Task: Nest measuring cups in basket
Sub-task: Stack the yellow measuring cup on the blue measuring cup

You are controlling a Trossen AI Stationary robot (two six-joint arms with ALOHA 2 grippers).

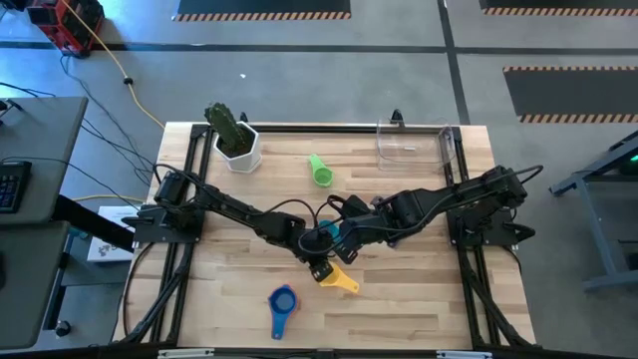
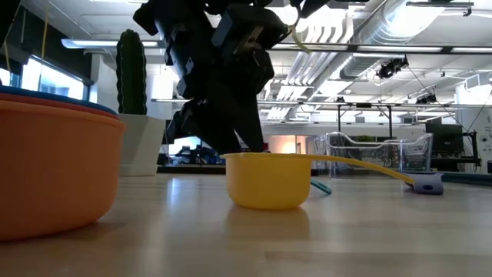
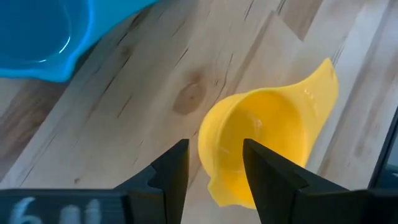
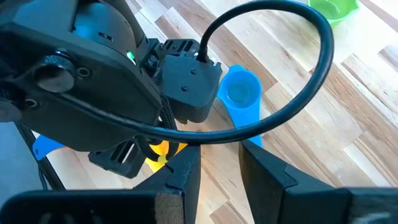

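**Left pincer poised over the yellow cup's rim**

The left pincer (image 1: pixel 321 267) sits just below the centre of the high view, its fingers (image 3: pixel 171 171) parted by a narrow gap and holding nothing. In its wrist view the gap lines up with the near wall of the yellow measuring cup (image 3: pixel 261 146): one finger falls outside the bowl, the other over its mouth. The cup stands upright on the table (image 1: pixel 419 299), directly ahead of and below the pincer, and its handle (image 1: pixel 349 286) runs away toward the lower right of the high view, so the long axis points off from the fingers rather than across them. A rim pinch looks like the move in hand; I cannot tell whether the fingers already touch the plastic.

The right pincer (image 4: pixel 217 165) hovers close beside the left wrist, fingers apart and empty, and is much farther from the yellow cup.

Outward, a blue measuring cup (image 1: pixel 283 300) lies lower left of centre, a teal one (image 1: pixel 330 229) shows under the arms, and a green one (image 1: pixel 320 172) lies above centre. The clear basket (image 1: pixel 414 152) stands at the upper right table edge, well apart from the yellow cup.
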